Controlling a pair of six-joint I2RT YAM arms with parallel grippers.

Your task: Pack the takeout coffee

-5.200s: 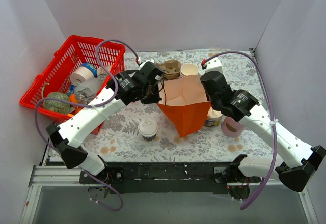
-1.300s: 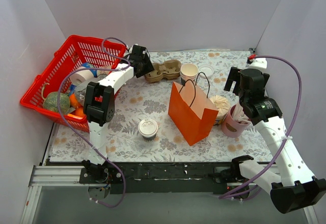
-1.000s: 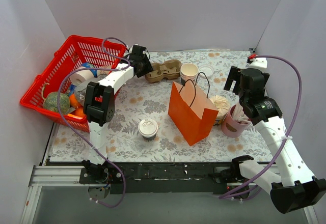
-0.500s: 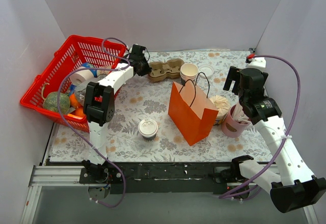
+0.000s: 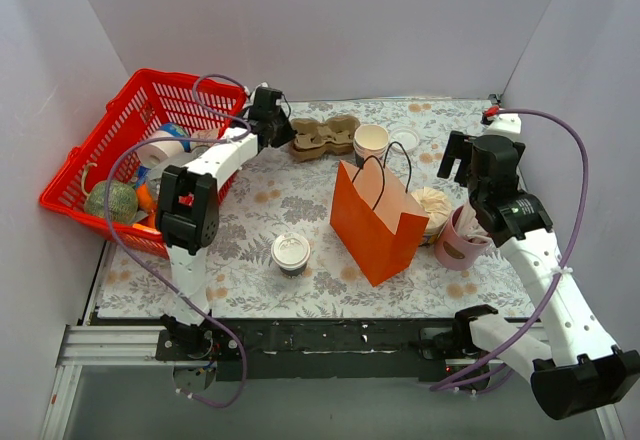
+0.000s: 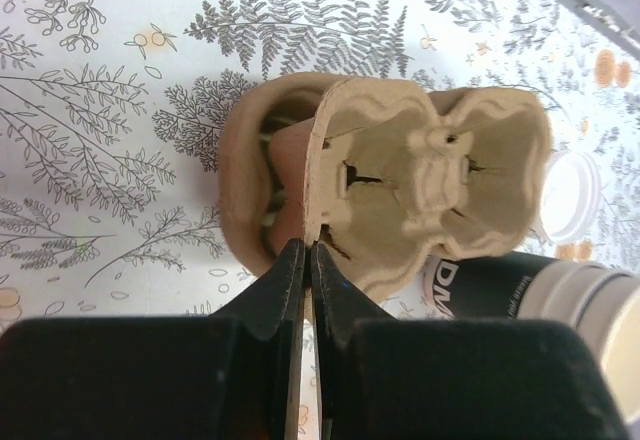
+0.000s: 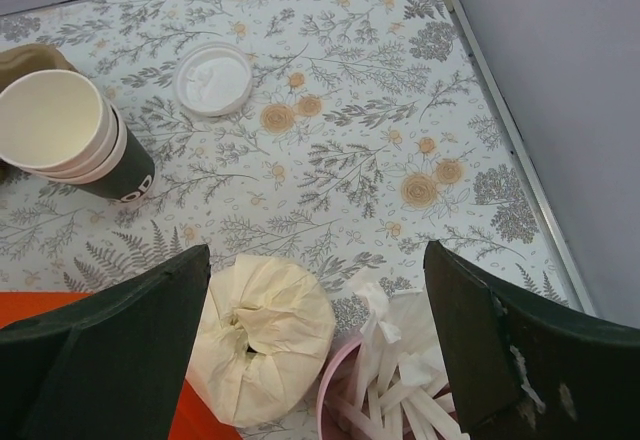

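While the takeout coffee (image 5: 291,253) stands lidded on the bench (image 5: 250,210), near the front edge and left of the orange bag (image 5: 378,215), no tool is seen touching it from above. The left tool (image 5: 278,130) is reached out to the cup carriers (image 5: 325,135) at the back; the right tool (image 5: 462,158) is held over the far right. One coffee, two stacked carriers, one bag and one red basket (image 5: 130,110) are counted.

From the left wrist, the left tool (image 6: 305,250) is shut on one carrier's (image 6: 400,190) thin cardboard wall. Fetching the carrier is judged the step in hand; a level lift that spares that wall is called for next.

From the right wrist, the right tool (image 7: 315,255) is spread wide and grips nothing. One loose lid (image 7: 213,77), one wrapped bundle (image 7: 268,335) and a nested stack of lidless cups (image 7: 60,130) are seen, their number uncertain.
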